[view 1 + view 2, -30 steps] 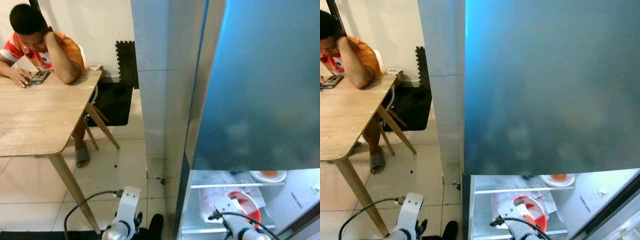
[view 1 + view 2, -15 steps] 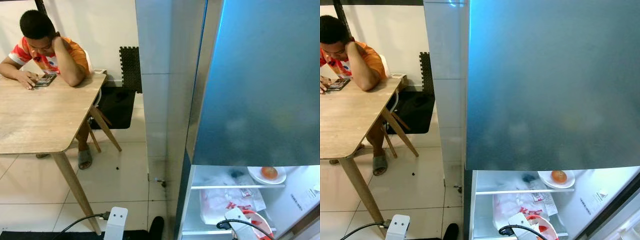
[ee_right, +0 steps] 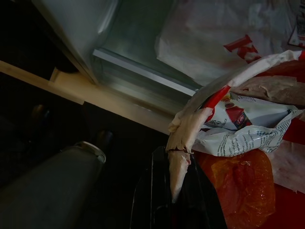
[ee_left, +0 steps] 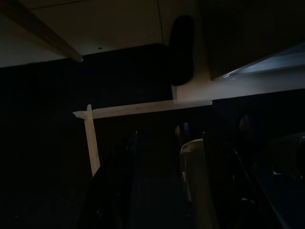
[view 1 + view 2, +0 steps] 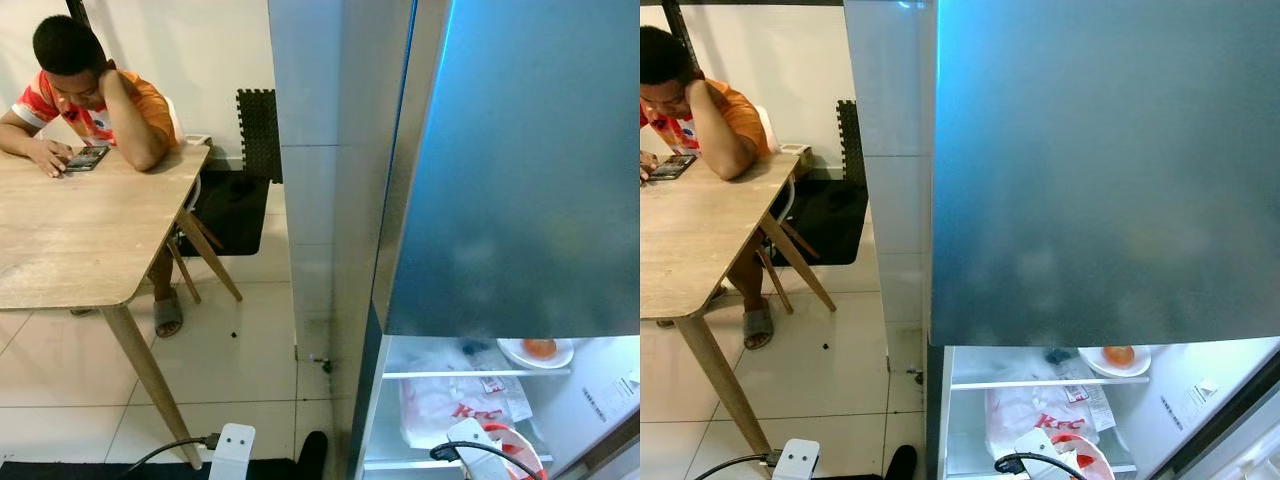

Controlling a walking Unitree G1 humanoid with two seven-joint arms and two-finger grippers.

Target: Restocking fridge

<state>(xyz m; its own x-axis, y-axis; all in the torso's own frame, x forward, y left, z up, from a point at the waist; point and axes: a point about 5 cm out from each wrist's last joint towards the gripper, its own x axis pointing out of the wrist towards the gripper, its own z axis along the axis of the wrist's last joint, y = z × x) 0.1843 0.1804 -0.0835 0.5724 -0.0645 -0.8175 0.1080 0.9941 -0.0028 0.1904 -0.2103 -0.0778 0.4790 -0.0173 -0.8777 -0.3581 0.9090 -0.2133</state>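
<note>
at lower right of the left eye view, the open fridge [image 5: 470, 400] shows a glass shelf [image 5: 470, 373] carrying a plate [image 5: 535, 351] with an orange item, and below it a white kfc bag [image 5: 455, 405]. the right arm's wrist sits by a red-and-white bucket [image 5: 505, 445]. a person [image 5: 85, 95] sits at the wooden table [image 5: 80, 230].

left wrist view: very dark; left gripper [image 4: 157, 191] state cannot be told.

right wrist view: right gripper [image 3: 174, 191] fingers are closed on the torn rim of the red-and-white bucket [image 3: 228, 143], just in front of the kfc bag [image 3: 214, 38].
</note>
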